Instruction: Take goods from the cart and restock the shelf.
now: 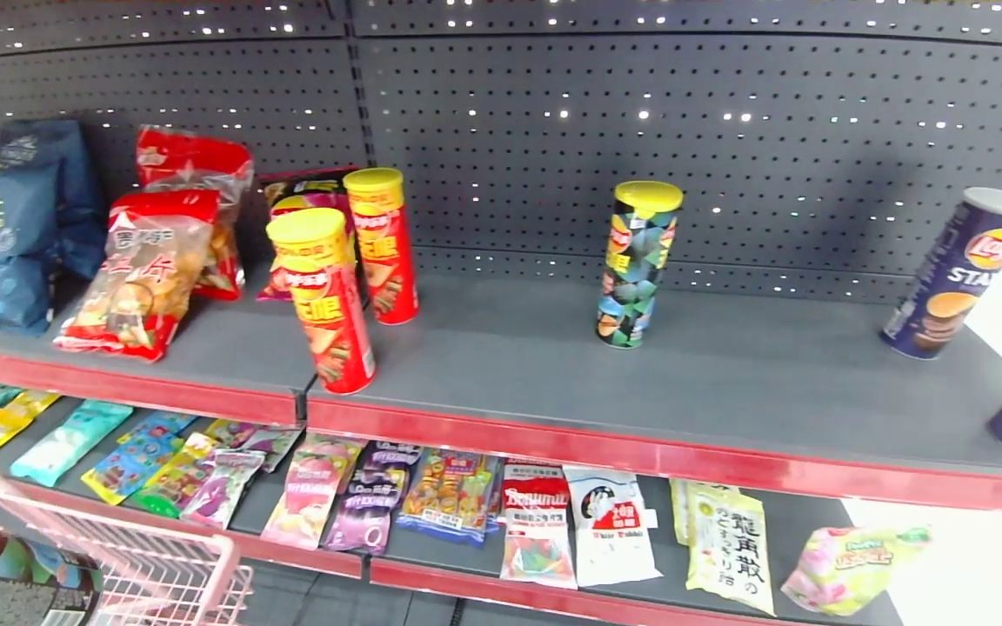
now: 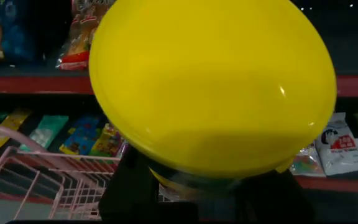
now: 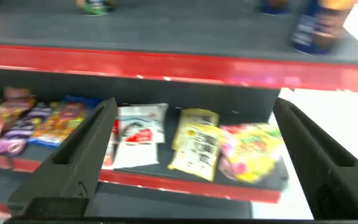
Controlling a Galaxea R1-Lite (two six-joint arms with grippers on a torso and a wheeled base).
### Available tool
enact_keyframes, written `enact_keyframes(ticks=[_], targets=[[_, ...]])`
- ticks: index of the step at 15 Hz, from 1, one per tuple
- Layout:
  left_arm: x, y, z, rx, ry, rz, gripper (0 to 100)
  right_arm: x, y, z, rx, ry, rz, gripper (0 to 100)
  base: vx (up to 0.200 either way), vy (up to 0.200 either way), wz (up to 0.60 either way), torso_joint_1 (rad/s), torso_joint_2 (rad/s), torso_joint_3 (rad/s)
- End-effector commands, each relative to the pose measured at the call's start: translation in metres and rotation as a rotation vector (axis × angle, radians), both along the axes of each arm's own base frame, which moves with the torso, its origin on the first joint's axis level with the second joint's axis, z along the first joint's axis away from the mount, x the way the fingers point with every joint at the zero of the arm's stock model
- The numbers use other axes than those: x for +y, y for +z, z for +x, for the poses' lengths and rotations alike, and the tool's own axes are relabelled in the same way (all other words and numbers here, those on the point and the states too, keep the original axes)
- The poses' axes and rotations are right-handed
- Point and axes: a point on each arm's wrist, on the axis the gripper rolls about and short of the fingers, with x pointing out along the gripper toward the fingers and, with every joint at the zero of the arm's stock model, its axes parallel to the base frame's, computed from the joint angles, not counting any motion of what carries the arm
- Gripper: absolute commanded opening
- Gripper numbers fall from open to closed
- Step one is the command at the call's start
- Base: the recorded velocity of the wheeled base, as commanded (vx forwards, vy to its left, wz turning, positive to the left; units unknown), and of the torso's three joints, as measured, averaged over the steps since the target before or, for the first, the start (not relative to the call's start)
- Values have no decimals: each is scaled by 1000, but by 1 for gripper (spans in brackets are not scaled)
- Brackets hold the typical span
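Left jaws: clamped on yellow-lidded can point(image 2: 213, 87) | right jaws: spread wide, empty, before lower shelf point(image 3: 166, 182)

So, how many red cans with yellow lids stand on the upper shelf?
2: front red can near the shelf's edge, rear red can just behind it. Bags may hide more.

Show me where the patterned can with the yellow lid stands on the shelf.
In the head view the patterned can stands upright midway along the upper shelf, red cans to its left, a dark blue can to its right.
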Motion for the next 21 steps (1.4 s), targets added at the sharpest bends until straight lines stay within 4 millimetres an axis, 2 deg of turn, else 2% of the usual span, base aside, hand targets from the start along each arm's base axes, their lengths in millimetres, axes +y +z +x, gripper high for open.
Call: enact_keyframes(ticks=[1,2,9,12,15,17,21], targets=[[0,2,1,2,1,5,0,0,0,0,1,2,0,100,0,0,-600,7,-2,-2],[0,2,1,1,1,9,0,0,0,0,1,0,0,100,0,0,-600,2,2,2],[0,-1,-4,-21,25,67,0,0,0,0,2,2,-3,100,0,0,0,0,0,0],[0,-1,-4,-22,22,70,0,0,0,0,2,2,-3,100,200,0,0,-6,-1,4],[-2,-5,-13,-64,-3,82,0,0,0,1,11,11,-15,100,0,0,0,0,0,0],[-3,-19,-26,-74,-18,84,0,1,1,0,4,69,-37,100,0,0,0,0,0,0],[-4,-20,-34,-88,-122,49,0,3,1,0,-8,123,-92,100,0,0,0,0,0,0]])
